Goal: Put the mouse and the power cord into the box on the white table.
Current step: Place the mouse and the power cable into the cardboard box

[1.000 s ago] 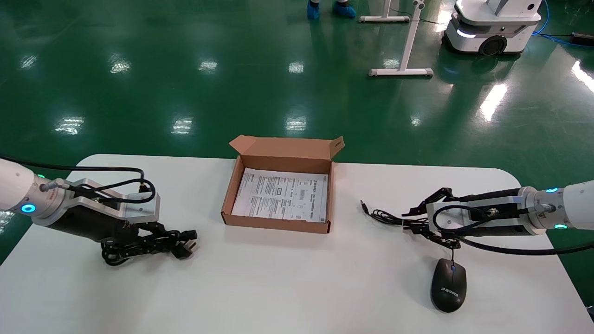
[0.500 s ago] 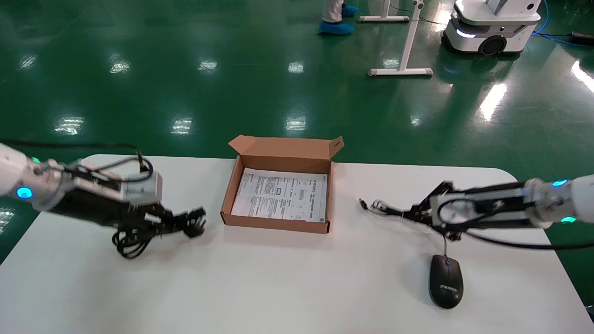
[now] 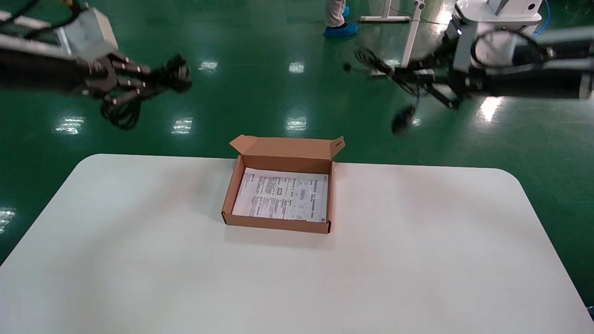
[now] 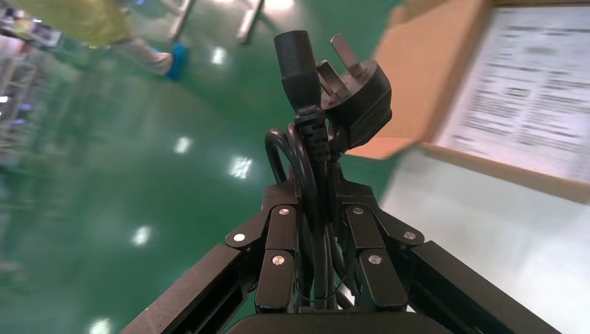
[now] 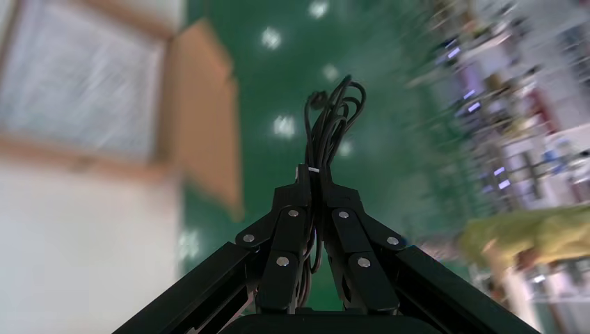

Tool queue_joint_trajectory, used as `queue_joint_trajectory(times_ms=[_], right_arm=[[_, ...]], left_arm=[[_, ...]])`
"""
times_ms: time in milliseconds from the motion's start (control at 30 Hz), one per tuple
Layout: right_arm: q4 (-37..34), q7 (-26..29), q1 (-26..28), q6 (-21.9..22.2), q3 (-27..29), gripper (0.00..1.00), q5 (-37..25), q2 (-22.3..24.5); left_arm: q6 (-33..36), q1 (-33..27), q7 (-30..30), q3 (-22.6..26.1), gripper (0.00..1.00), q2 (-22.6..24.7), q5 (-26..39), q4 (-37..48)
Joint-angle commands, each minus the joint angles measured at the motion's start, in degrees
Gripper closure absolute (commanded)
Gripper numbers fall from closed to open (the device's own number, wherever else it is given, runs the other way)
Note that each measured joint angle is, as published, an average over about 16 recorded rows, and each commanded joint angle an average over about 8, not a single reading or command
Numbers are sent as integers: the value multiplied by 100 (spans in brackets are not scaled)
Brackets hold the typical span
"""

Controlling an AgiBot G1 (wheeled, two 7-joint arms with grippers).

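Note:
Both arms are raised high above the white table [image 3: 139,260]. My left gripper [image 3: 148,79] [image 4: 318,191] is shut on the power cord [image 3: 121,113], whose pronged plug [image 4: 355,90] sticks out beyond the fingers. My right gripper [image 3: 403,74] [image 5: 316,177] is shut on the mouse's bundled thin cable [image 5: 332,118]. The black mouse [image 3: 403,120] dangles below it, blurred, off the table. The open brown box [image 3: 276,224] sits mid-table at the far edge, with only a white printed sheet [image 3: 283,194] inside. Each wrist view shows the box [image 4: 417,83] [image 5: 202,118] below.
Beyond the table lies green floor. On it are a white stand [image 3: 410,41], a white mobile robot [image 3: 506,7] partly behind my right arm, and a person's blue shoe cover [image 3: 341,30]. The box flap [image 3: 287,147] stands up at the back.
Both grippers rose from table level to high above it, carrying their loads. The power cord and the mouse, which lay on the table, now hang in the air.

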Motion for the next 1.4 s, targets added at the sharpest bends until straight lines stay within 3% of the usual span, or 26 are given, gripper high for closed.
queue_joint_trajectory(times_ms=[33, 333, 667, 1300, 1400], right_arm=[[3, 118, 174, 27, 88, 100, 126, -98], [11, -183, -19, 475, 241, 100, 365, -935], [-179, -366, -267, 990, 277, 100, 435, -1674], [764, -92, -1164, 1295, -369, 100, 451, -1848], [840, -50, -1255, 1360, -537, 91, 445, -1848]], left_arm=[[-219, -184, -59, -38, 100, 8, -33, -77], [-833, -588, -423, 71, 100, 426, 185, -169], [-915, -739, -236, 138, 100, 347, 308, -2], [-855, -584, 29, 108, 100, 241, 264, 438], [-859, -561, 59, 104, 100, 237, 259, 474]])
